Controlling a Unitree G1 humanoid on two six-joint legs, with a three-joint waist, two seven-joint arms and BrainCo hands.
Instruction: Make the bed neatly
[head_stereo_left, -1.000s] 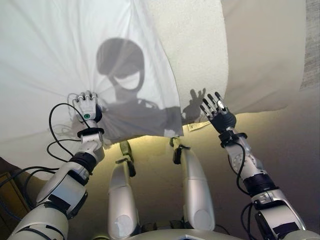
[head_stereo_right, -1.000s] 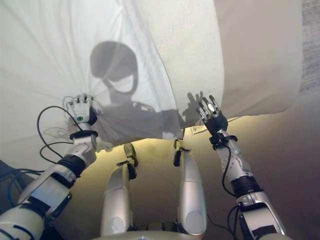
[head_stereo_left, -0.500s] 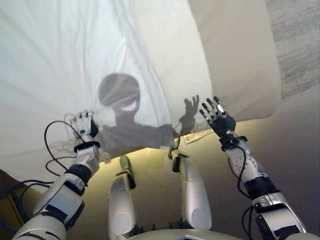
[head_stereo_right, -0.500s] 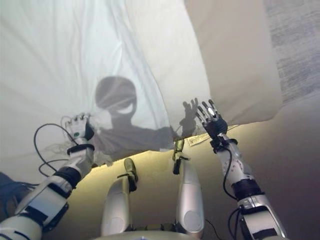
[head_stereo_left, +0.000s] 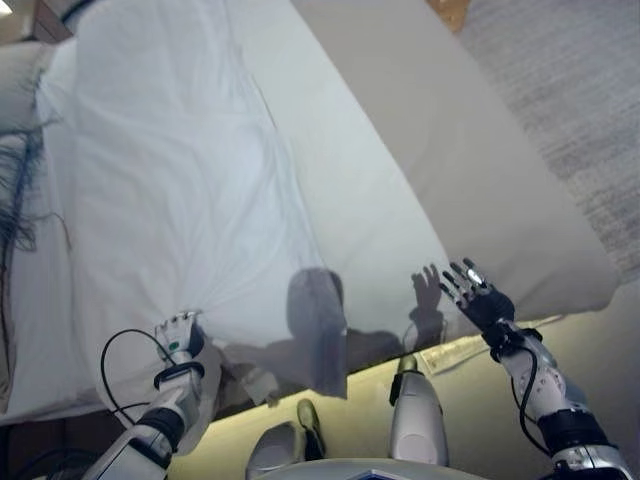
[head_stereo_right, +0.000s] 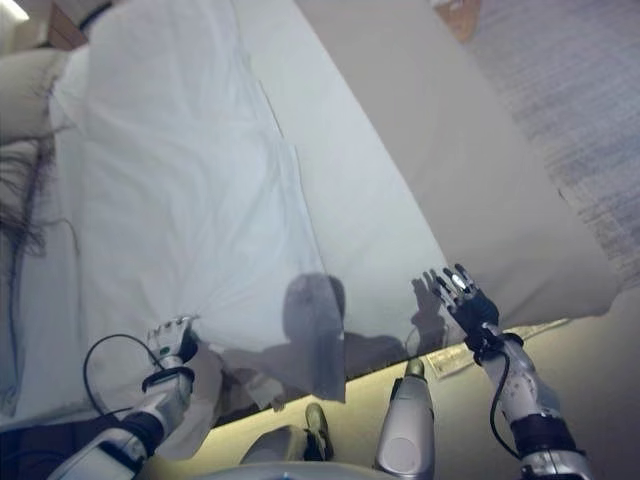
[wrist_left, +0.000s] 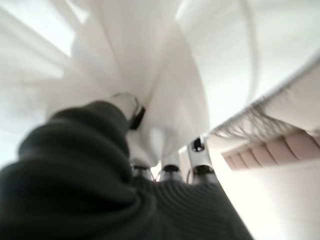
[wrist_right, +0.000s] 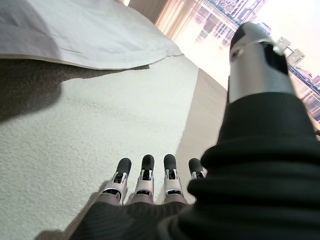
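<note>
A white sheet (head_stereo_left: 190, 190) lies over the bed, bunched into folds at its near edge. My left hand (head_stereo_left: 178, 336) is shut on that bunched edge; the left wrist view shows the cloth (wrist_left: 165, 100) gathered past its fingers. Right of the sheet the pale textured mattress top (head_stereo_left: 370, 190) lies bare, with a beige cover (head_stereo_left: 470, 150) along its right side. My right hand (head_stereo_left: 478, 300) is open with fingers spread, held above the mattress's near right corner and touching nothing. The right wrist view shows its straight fingers (wrist_right: 145, 172) over the textured surface (wrist_right: 100, 130).
A pillow (head_stereo_left: 15, 70) lies at the far left head of the bed. Grey carpet (head_stereo_left: 580, 110) lies to the right of the bed. A dark fringed cushion lies at the bed's left side.
The camera has lifted and now shows more of the bed. My left hand still grips the sheet's edge. My right hand stays open near the right corner.
</note>
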